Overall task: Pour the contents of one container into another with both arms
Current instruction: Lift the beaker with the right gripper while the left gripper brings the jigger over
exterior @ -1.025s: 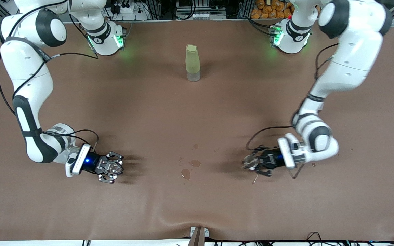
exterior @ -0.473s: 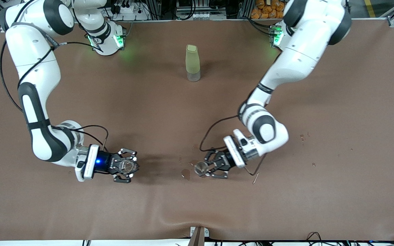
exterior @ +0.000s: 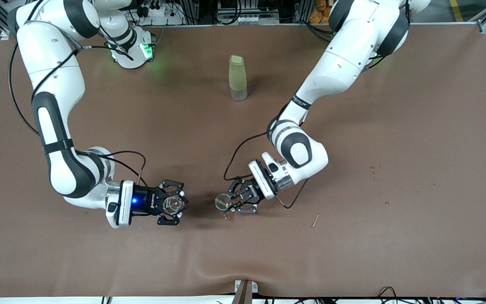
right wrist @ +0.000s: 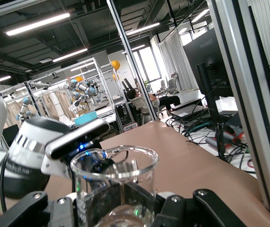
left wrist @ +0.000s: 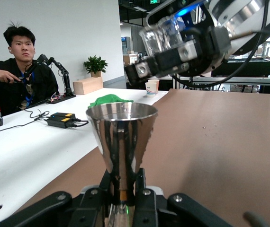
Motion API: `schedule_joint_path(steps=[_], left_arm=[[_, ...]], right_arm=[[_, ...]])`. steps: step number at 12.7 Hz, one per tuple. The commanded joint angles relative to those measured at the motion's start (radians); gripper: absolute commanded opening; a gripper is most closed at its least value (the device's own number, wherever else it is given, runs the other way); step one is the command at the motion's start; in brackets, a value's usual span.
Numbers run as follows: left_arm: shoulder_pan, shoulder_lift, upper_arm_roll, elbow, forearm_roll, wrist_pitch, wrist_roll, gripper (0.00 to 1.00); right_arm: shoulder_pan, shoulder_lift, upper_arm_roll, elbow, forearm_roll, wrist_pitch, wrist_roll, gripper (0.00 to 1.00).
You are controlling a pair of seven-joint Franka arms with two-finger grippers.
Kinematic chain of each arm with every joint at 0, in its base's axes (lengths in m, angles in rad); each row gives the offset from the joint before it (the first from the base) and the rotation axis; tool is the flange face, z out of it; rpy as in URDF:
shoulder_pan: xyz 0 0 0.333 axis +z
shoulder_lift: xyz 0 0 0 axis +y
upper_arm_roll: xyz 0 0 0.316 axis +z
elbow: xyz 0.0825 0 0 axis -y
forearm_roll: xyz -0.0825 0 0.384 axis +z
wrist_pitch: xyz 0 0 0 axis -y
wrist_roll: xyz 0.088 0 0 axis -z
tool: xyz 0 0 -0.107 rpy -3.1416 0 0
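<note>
My right gripper [exterior: 174,205] is shut on a clear glass beaker [exterior: 172,204], held somewhat tilted, high over the brown table mat [exterior: 352,236]. The beaker [right wrist: 113,182] fills the right wrist view between the black pads [right wrist: 147,198]. My left gripper [exterior: 231,200] is shut on a shiny metal cone-shaped cup [exterior: 222,202], held upright over wet spots [exterior: 229,217] at the table's middle. In the left wrist view the cup [left wrist: 121,137] rises from the fingers [left wrist: 139,182], and the right gripper with its beaker [left wrist: 166,35] shows above it. The two vessels stand apart, mouths up.
A tall pale-green bottle [exterior: 237,78] stands upright on the mat midway between the two arm bases. A small thin stick [exterior: 315,219] and a few dark drops [exterior: 373,169] lie on the mat toward the left arm's end.
The left arm has swung far from its end of the table to the middle, carrying the metal cup. The right arm has moved toward the middle with the beaker. The gap between them has shrunk.
</note>
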Motion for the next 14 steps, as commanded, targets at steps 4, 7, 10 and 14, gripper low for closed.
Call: schedule_joint_path(steps=[4,7,10,14], left_arm=[[-0.054,0.045,0.024,0.078,-0.099,0.025,-0.008,0.00],[-0.081,0.045,0.030,0.076,-0.179,0.025,-0.008,0.00],[-0.085,0.047,0.032,0.076,-0.182,0.025,-0.002,0.00],[-0.088,0.053,0.035,0.076,-0.182,0.025,0.002,0.00]], right_arm=[[0.057,-0.088,-0.009,-0.056,0.017,0.030,0.177,0.00],[0.061,-0.154,-0.011,-0.130,0.019,0.034,0.266,0.00],[0.061,-0.211,-0.009,-0.198,0.017,0.028,0.356,0.00],[0.062,-0.237,-0.009,-0.248,0.016,-0.003,0.455,0.00]])
